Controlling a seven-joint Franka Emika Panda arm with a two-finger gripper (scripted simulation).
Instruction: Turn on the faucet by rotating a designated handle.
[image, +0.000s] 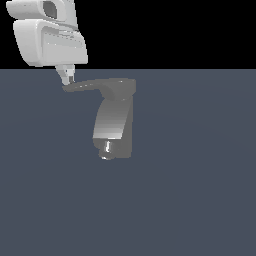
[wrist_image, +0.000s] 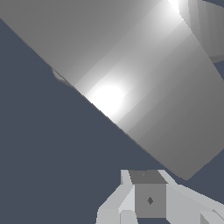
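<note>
The grey faucet (image: 125, 125) stands in the middle of the exterior view. Its lighter curved spout (image: 110, 120) ends in a shiny nozzle (image: 106, 149). The handle (image: 97, 86), a thin dark-grey lever, reaches from the top of the body toward the exterior view's left. My white gripper (image: 67, 80) hangs right at the handle's pointed tip, fingers together, nothing held between them. In the wrist view a broad lit grey face of the faucet (wrist_image: 144, 78) fills much of the picture, with my gripper (wrist_image: 148, 177) close beside it.
The faucet stands on a flat dark blue-grey floor (image: 200, 190). Nothing else shows around it. The arm's white wrist (image: 47, 35) sits above the handle's tip.
</note>
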